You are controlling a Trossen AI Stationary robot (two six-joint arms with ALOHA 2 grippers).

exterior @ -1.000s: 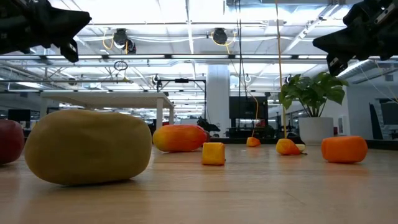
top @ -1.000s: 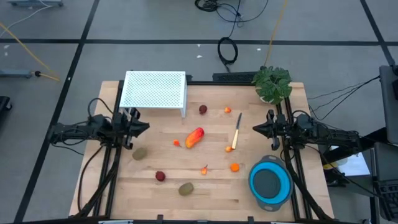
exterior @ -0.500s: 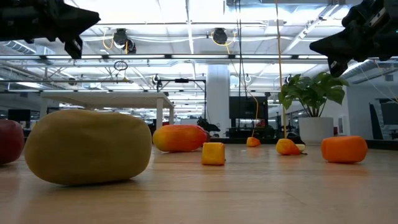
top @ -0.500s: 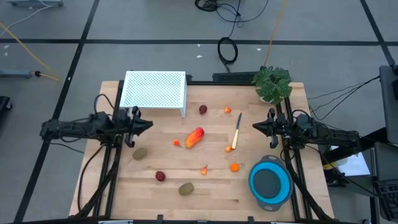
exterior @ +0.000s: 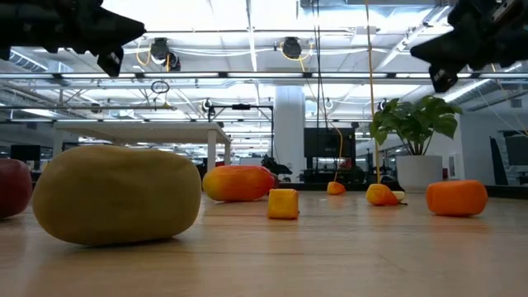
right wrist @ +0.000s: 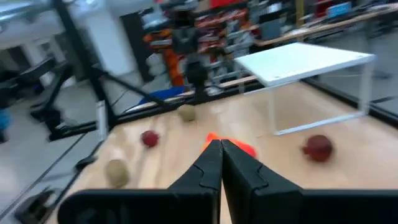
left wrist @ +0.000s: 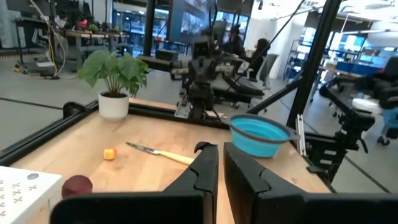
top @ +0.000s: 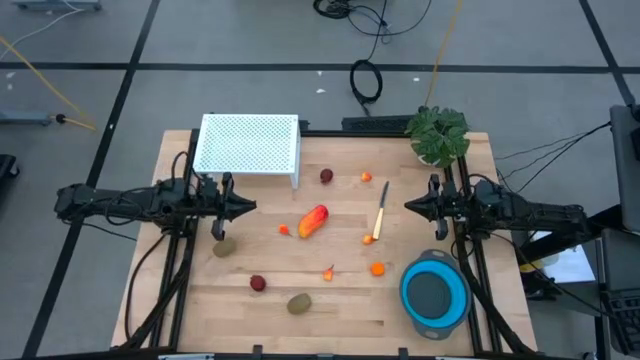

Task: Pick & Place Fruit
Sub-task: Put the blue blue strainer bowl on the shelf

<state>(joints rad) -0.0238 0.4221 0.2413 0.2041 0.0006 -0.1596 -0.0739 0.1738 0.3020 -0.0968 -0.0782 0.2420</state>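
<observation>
While both arms were poised at mid-height over the tabletop (top: pixel 340 300), we judged the step in hand to be the approach to a first piece of fruit, none of which was yet held. The left gripper (top: pixel 250 207), its fingers drawn almost together around nothing, hung near the white perforated stand (top: pixel 248 145), pointing toward the table's middle; the right gripper (top: pixel 408 208), fully closed and empty, waited at the opposite side, just beside the yellow-handled knife (top: pixel 380 217). Central lay the elongated red-orange piece (top: pixel 313 220), with a tiny orange bit (top: pixel 283 229) just beside it; a brown-green oval (top: pixel 225 246) sat near the left gripper, below it in the high view, another oval (top: pixel 299 303) and a dark red ball (top: pixel 258 283) lay toward the front edge, and a second dark red ball (top: pixel 326 176) near the stand. We would advise opening the left gripper well before descent, aligning its fingers across the chosen piece's short axis, and lowering squarely, since rounded pieces would probably roll from a glancing touch. The blue bowl (top: pixel 435 296) appeared the likely destination.
</observation>
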